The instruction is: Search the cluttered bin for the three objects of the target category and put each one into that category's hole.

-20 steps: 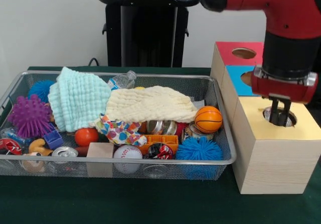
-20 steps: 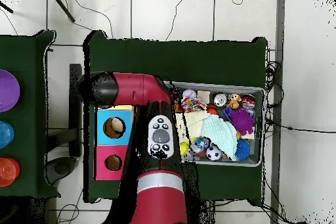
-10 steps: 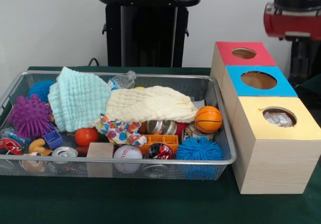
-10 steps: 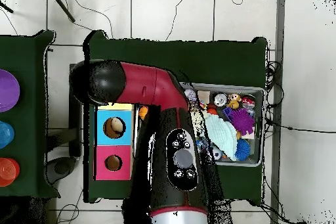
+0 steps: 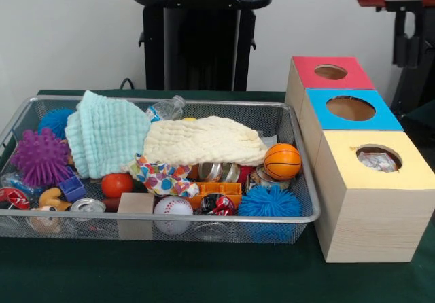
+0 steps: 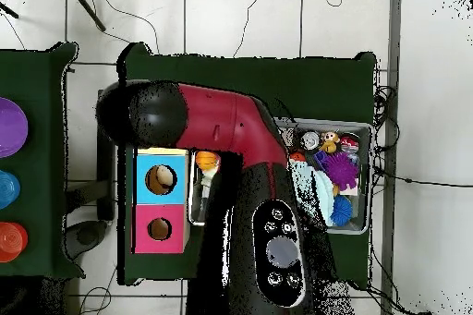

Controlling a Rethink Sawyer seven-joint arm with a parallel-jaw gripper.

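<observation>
The dotted cloth (image 5: 162, 176) is lying crumpled near the front of the wire basket (image 5: 204, 218), midway from side to side. The yellow towel (image 5: 204, 142) is lying over its back edge, and the green towel (image 5: 105, 132) is sitting to the left. A baseball (image 5: 172, 208) and a wooden block (image 5: 136, 204) are sitting just in front. A pale, crumpled piece is showing inside the hole (image 5: 378, 158) of the yellow box (image 5: 370, 208). The gripper (image 5: 408, 38) is hanging high above the boxes; I cannot tell if its jaws are apart.

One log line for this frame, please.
gripper: high, near yellow-topped box | yellow hole: pale piece inside | bin: one dotted fabric piece visible at cream towel edge
</observation>
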